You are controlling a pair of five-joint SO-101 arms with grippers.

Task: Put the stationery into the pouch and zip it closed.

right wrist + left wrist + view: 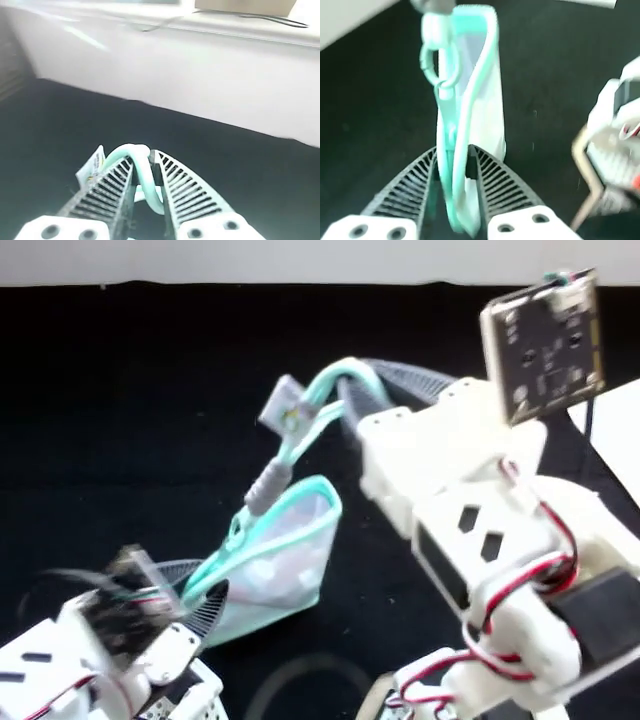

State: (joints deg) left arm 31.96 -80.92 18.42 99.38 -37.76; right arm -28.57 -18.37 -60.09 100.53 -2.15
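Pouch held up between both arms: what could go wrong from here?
1. The right gripper clamps only the thin mint strap; a pull could slip it out and drop that end.
2. The left gripper pinches the pouch by its mint edge, so its jaws may keep the zip from closing fully.

**Black tabletop, seen from my station**

I see a matte black table (pixel 120 420) running from the front of the high view back to a straight far edge, where a white wall (pixel 300 260) begins. A flat white sheet (pixel 618 440) lies at its right side, cut off by the frame. Near the front, a thin grey loop (pixel 285 665) shows faintly on the black; I can't tell what it is. The pouch (pixel 275 575) hangs low over the middle, and I can't tell whether its bottom corner touches the surface.
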